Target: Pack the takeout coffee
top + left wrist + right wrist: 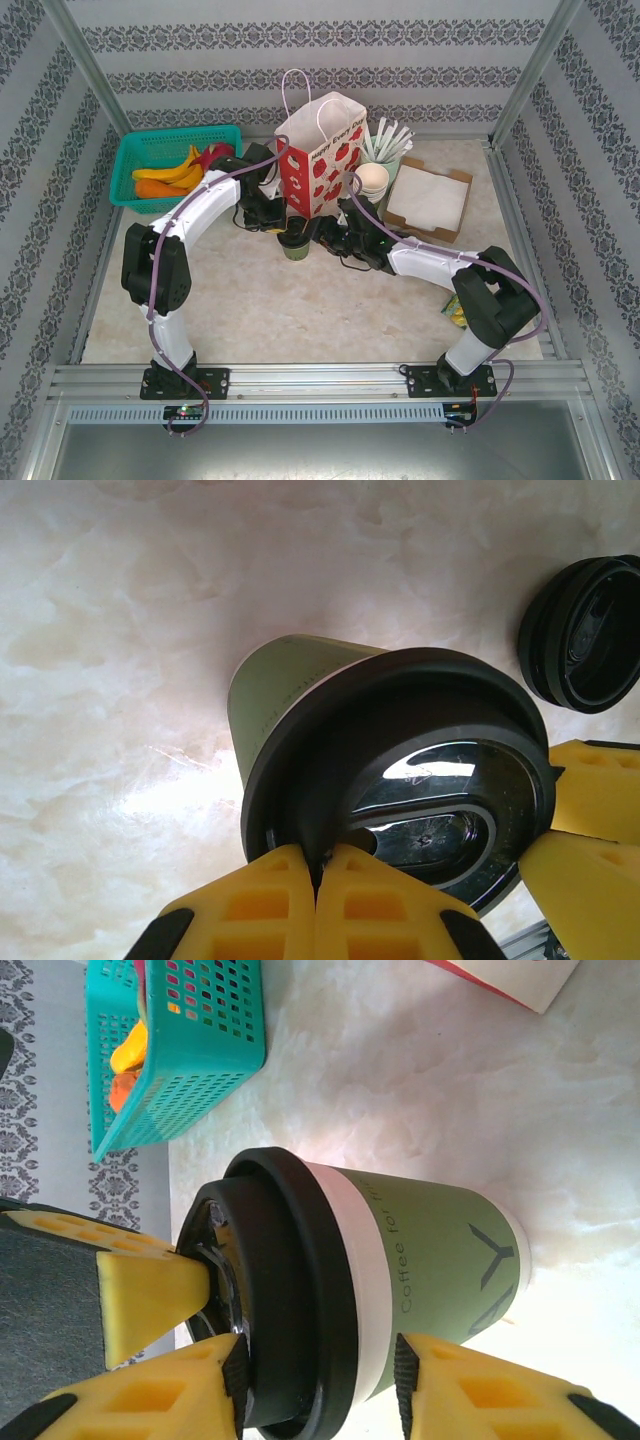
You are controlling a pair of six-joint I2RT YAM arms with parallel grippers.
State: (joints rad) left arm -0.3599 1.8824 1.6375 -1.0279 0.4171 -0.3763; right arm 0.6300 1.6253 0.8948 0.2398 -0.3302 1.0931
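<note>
Marble-look table [300, 300]: a strawberry paper bag [320, 160] stands just beyond the upright takeout coffee [295, 243] at centre, with a loose black lid [585, 635] near it. My left gripper [318, 880], pinched closed, touches the cup's lid. My right gripper [320, 1380] sits half-spread against its right side; I can't tell if it grips.

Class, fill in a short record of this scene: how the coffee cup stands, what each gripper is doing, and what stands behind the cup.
Cup: takeout coffee, upright on the table, lid on
Left gripper: jaws shut, tips on the lid
Right gripper: jaws apart beside the cup's lid end, contact unclear
Behind cup: strawberry-print paper bag, upright
</note>
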